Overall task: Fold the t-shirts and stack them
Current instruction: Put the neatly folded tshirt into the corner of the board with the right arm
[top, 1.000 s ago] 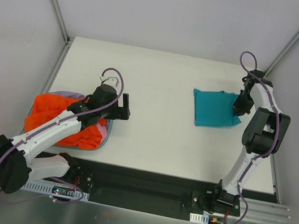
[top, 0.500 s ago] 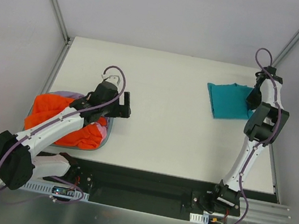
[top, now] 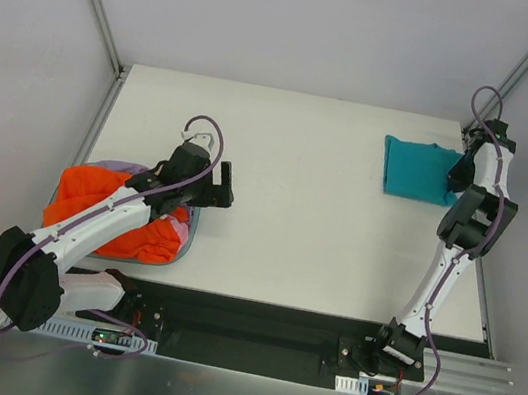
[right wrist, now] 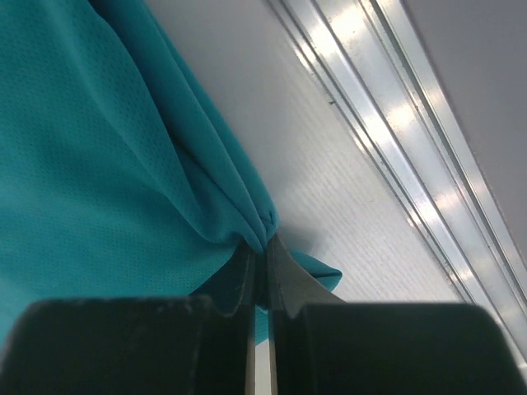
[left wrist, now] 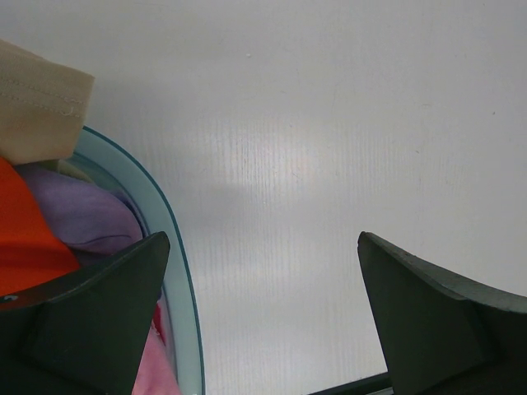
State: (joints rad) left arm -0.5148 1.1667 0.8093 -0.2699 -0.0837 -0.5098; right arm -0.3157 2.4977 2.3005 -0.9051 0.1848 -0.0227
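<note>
Several t-shirts lay on the white desk [top: 279, 230], in two places. The teal t-shirt [top: 416, 169] sat folded at the upper right of the overhead frame, near the desk's far right corner. The right pincer [top: 460, 174] was clamped together on a bunched pinch of its right edge. The right wrist view showed the cloth gathered into the closed tips, beside a ribbed rail [right wrist: 395, 123].

At the left of the overhead frame, the orange t-shirt [top: 92, 194] and the lavender-pink t-shirt [top: 178, 229] lay crumpled together in a shallow tray [top: 182, 245] with a teal rim. The left pincer [top: 222, 187] hovered just right of that tray over bare desk, its fingers spread wide apart and holding nothing. A tan piece of cloth showed at the upper left of the left wrist view, by the tray's rim.
</note>
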